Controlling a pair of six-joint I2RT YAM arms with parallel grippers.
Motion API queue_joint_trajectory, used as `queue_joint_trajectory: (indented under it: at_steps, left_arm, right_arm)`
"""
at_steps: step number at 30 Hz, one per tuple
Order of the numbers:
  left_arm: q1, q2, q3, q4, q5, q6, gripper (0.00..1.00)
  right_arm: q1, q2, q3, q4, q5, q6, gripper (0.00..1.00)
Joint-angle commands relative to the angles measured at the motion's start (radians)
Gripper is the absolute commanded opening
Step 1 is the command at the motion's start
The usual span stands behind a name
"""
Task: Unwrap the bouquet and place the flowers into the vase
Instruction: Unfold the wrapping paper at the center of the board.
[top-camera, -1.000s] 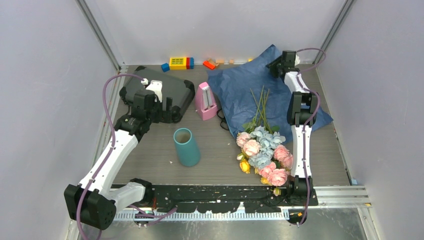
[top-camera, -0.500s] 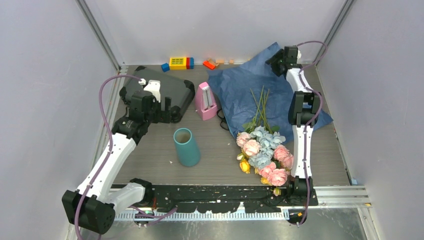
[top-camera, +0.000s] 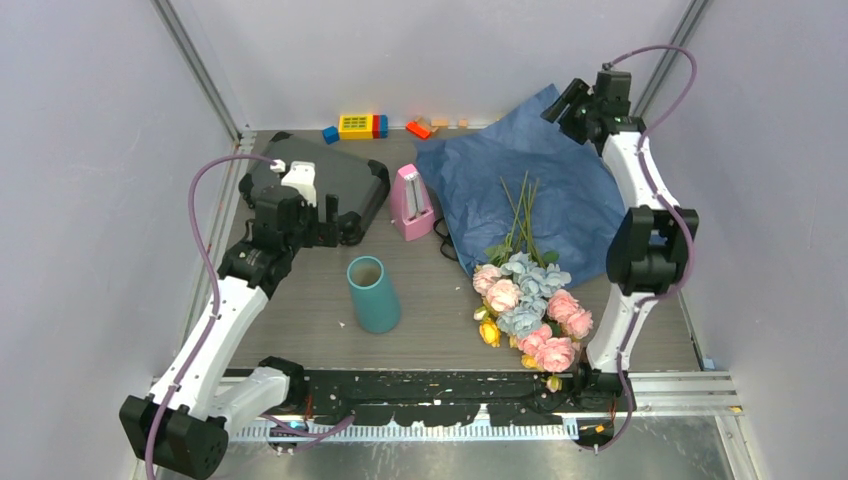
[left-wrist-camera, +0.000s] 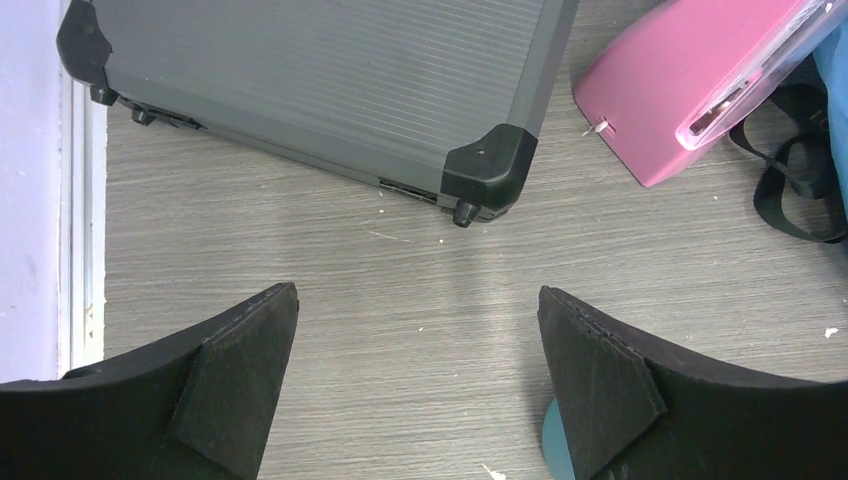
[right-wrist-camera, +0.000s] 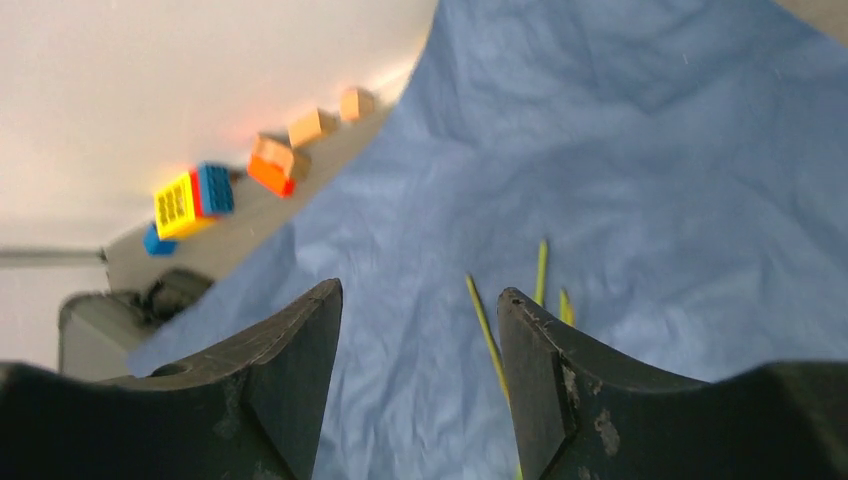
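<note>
Soft, even overhead light, faint shadows; right wrist view slightly blurred, toy blocks (right-wrist-camera: 195, 200) hazy.

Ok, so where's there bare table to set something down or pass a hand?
Bare table lies between the vase and the flowers, and again left of the vase, in front of the grey case. The back is crowded: case, pink metronome, blue paper and toy blocks sit close together.

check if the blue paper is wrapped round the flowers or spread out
Spread out: the blue paper lies open, with bare stems of the flowers resting on top.
</note>
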Motion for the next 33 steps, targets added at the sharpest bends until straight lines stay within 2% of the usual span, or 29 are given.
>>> queue_joint_trajectory:
  at_steps: [1, 4, 9, 12, 15, 19, 25, 33]
  left_arm:
    - [-0.001, -0.028, -0.003, 0.050, -0.012, -0.010, 0.93]
    - [-0.001, -0.033, -0.004, 0.051, -0.005, -0.017, 0.92]
    - [-0.003, -0.022, -0.013, 0.058, -0.014, -0.018, 0.92]
    - [-0.003, -0.010, -0.006, 0.057, 0.000, -0.021, 0.92]
    - [-0.003, -0.005, -0.009, 0.062, 0.000, -0.020, 0.92]
    - [-0.002, 0.014, -0.002, 0.062, 0.005, -0.018, 0.92]
    - [-0.002, 0.024, -0.002, 0.058, 0.009, -0.017, 0.92]
    - [-0.002, 0.024, -0.002, 0.058, -0.007, -0.011, 0.92]
  right_arm:
    - [0.008, -0.195, -0.176, -0.118, -0.024, -0.113, 0.62]
    - [0.020, -0.285, -0.318, -0.173, -0.031, -0.130, 0.59]
    - [0.078, -0.416, -0.465, -0.247, -0.039, -0.134, 0.53]
    - [0.141, -0.456, -0.525, -0.215, -0.064, -0.072, 0.47]
    - [0.209, -0.471, -0.609, -0.159, 0.013, -0.012, 0.45]
    - [0.256, -0.433, -0.642, -0.149, 0.101, 0.016, 0.43]
    - [0.266, -0.339, -0.601, -0.188, 0.211, 0.013, 0.38]
    - [0.268, -0.236, -0.545, -0.185, 0.240, 0.019, 0.34]
